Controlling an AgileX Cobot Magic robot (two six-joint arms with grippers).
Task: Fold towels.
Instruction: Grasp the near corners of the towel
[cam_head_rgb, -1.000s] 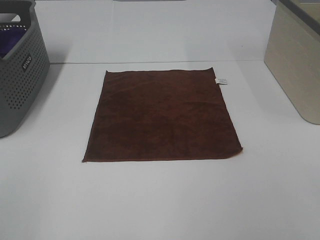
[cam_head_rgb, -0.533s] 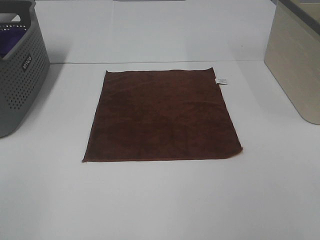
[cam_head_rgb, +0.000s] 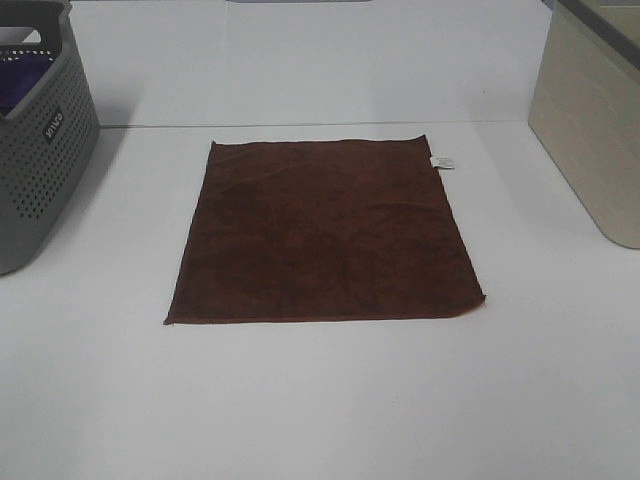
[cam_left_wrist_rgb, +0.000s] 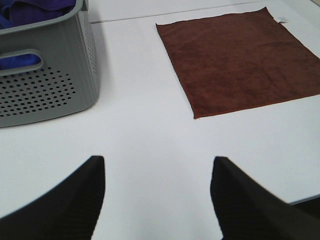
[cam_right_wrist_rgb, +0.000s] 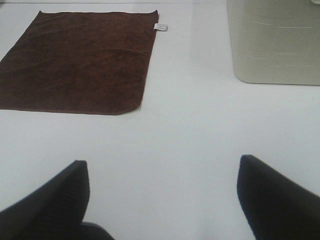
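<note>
A dark brown square towel (cam_head_rgb: 322, 233) lies flat and unfolded on the white table, with a small white tag (cam_head_rgb: 442, 162) at its far right corner. It also shows in the left wrist view (cam_left_wrist_rgb: 240, 57) and the right wrist view (cam_right_wrist_rgb: 77, 60). Neither gripper shows in the exterior high view. My left gripper (cam_left_wrist_rgb: 157, 165) is open and empty, hanging over bare table short of the towel's near left corner. My right gripper (cam_right_wrist_rgb: 162, 167) is open and empty, over bare table short of the towel's near right corner.
A grey perforated basket (cam_head_rgb: 40, 140) with purple cloth (cam_left_wrist_rgb: 35, 7) inside stands at the left of the table. A beige bin (cam_head_rgb: 595, 120) stands at the right. The table's front edge shows in the left wrist view (cam_left_wrist_rgb: 305, 199).
</note>
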